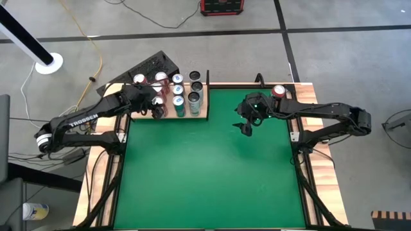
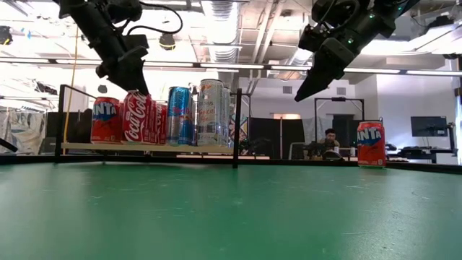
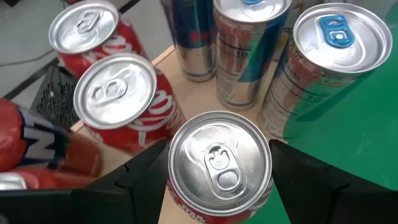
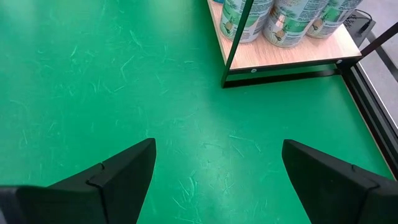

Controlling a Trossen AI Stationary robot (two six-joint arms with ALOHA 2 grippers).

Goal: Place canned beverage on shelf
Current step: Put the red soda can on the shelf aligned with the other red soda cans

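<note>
Red cola can (image 3: pixel 219 165) sits between the left gripper (image 3: pixel 217 180) fingers at the shelf (image 1: pixel 203 114) front edge; release straight up, while the right gripper (image 4: pixel 217 180) waits spread.

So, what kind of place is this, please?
Probably a robotics lab or workshop. Two arms work at a green felt table holding a small wooden shelf of drink cans; cables run over a bare concrete floor, and a person sits at desks with monitors behind.
</note>
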